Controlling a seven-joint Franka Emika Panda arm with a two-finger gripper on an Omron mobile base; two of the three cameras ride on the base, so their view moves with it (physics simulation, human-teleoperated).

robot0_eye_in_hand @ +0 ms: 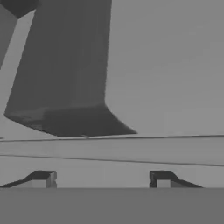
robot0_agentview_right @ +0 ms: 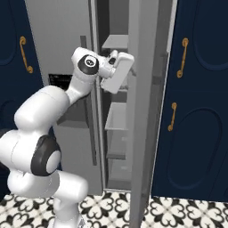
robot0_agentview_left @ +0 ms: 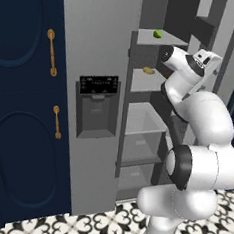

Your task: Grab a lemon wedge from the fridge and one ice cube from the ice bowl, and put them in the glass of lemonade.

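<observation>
Left base view, patterned tile floor [robot0_agentview_left: 94, 225] nearest, white arm reaching up into the open grey fridge [robot0_agentview_left: 97, 47], lemon wedge [robot0_agentview_left: 158, 34] on the top shelf, a small yellow item [robot0_agentview_left: 148, 70] one shelf lower, hand view, pincer [robot0_eye_in_hand: 103, 179] tips spread apart, nothing between them.

The fridge [robot0_agentview_left: 97, 47] was grey steel with a dark dispenser panel [robot0_agentview_left: 98, 86]. Cabinets [robot0_agentview_left: 19, 105] were navy with gold handles [robot0_agentview_left: 52, 52]. The floor [robot0_agentview_left: 104, 226] carried a black-and-white floral pattern.

Fridge [robot0_agentview_left: 102, 47] open; lemon wedge [robot0_agentview_left: 158, 34] on top shelf.
</observation>
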